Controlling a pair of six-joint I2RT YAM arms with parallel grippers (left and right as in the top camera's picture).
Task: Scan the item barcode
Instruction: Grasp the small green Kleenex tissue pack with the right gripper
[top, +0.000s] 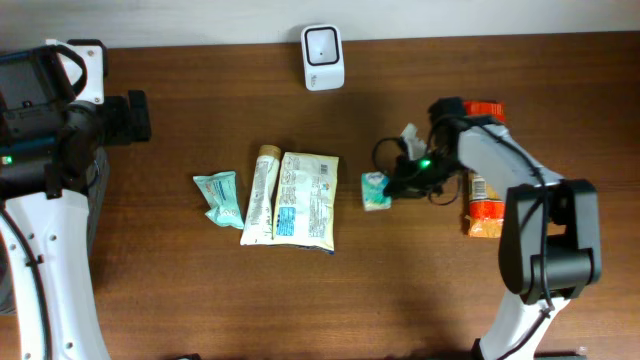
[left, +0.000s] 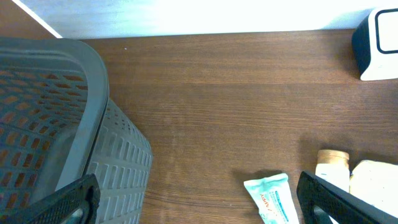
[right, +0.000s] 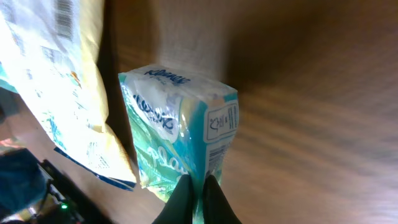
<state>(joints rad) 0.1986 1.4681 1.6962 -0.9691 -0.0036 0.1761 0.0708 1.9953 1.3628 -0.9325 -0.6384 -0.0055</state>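
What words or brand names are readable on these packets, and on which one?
"Kleenex": on the tissue pack, seen in the right wrist view.
Barcode digits on the tissue pack: too small to read.
Yellow bag: print blurred.
Teal packet: lettering too small.
Orange packet: label unreadable.

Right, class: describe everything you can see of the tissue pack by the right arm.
The tissue pack is a small soft block wrapped in glossy plastic film. The film is teal and white, with blue Kleenex lettering and a barcode on one end. The pack hangs just above the brown wooden table, between the pale yellow packet and the orange packet. The right tool is shut, pinching a thin fold of its wrapper. The pack is lifted.
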